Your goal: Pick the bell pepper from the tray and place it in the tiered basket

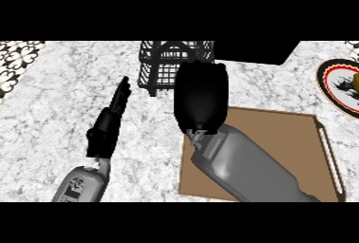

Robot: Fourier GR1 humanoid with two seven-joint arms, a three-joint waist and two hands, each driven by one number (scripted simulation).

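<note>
Nearest the lower edge, two smooth grey forearms come in over one speckled grey-white stone tabletop (49,118). The left arm sits at the lower left, and the wider right arm slants in from the lower right. One flat brown wooden tray (280,126) lies under the right forearm. It is rectangular with a pale raised rim along its right side, and the arm crosses it slantwise from the far left corner to the near edge. The left hand (105,130) is black and seen edge-on, stretched out straight and narrow with its fingers (123,90) extended and nothing in it. It stands apart from the tray, over bare stone. The right hand (201,97) shows only its rounded, glossy black back, hanging over the tray's far left corner and the front of the basket. Whether it is spread or closed round something cannot be told. The bell pepper cannot be made out anywhere, and whatever lies beneath that hand is hidden. Just beyond stands one black wire tiered basket (165,64), a grid of thin bars with its right side covered by the hand. At the right edge is one round dark-rimmed white plate (335,88), cut off, with an olive-yellow shape (355,78) on it that is too clipped to name. Farthest back are one plain black block (252,52) and a patch of patterned black-and-white tiles (17,54) at the far left.
</note>
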